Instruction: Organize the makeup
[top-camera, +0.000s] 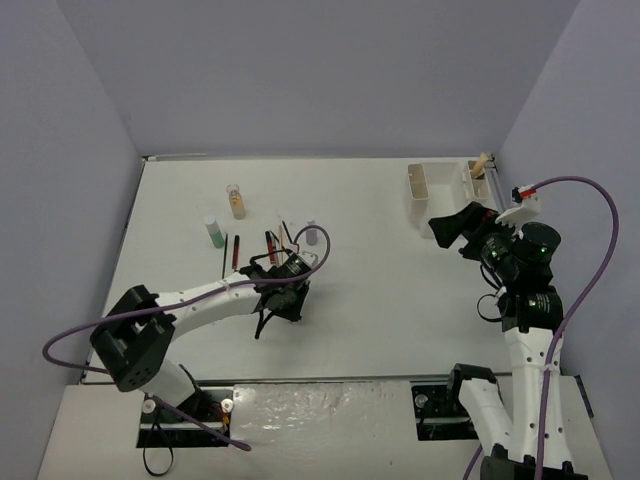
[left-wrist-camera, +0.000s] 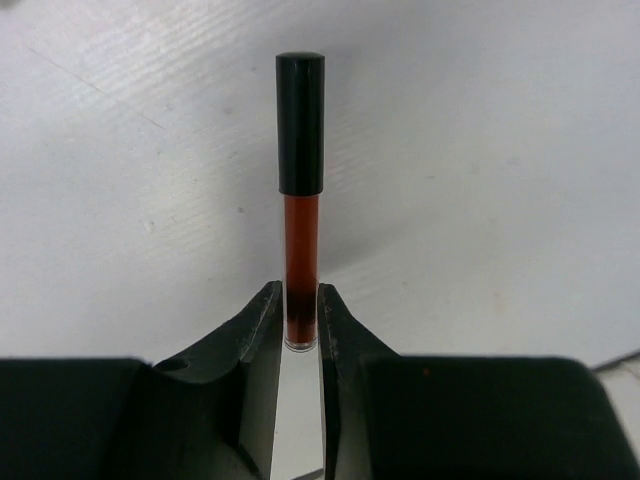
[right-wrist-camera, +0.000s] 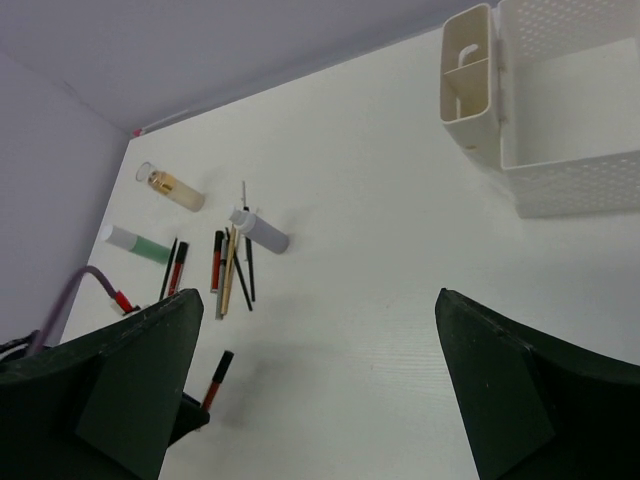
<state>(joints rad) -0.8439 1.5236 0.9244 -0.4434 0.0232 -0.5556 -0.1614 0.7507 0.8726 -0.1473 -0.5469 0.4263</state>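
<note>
So the left claw (left-wrist-camera: 300, 293) is clamped on the clear bottom end of a red tube (left-wrist-camera: 300, 235) with a black cap. The tube sticks straight out ahead of the fingers over the worktop (top-camera: 380, 280), on the left side and a bit nearer the arms than the rest of the makeup. Can't really tell if it's touching the surface or just above it.

The other stuff lies in a loose bunch further back: an amber bottle (right-wrist-camera: 172, 187) and a green bottle (right-wrist-camera: 140, 244) out on the left. There's a grey-purple bottle (right-wrist-camera: 262, 230) standing upright next to a little pile of thin black pencils (right-wrist-camera: 245, 270), a tan stick (right-wrist-camera: 230, 270) and two more red tubes (right-wrist-camera: 216, 260).

The right claw (right-wrist-camera: 325, 400) has its fingers wide apart with nothing between them, up in the air near the white box (right-wrist-camera: 570, 110) at the far right. That box is well apart from the pile.
</note>
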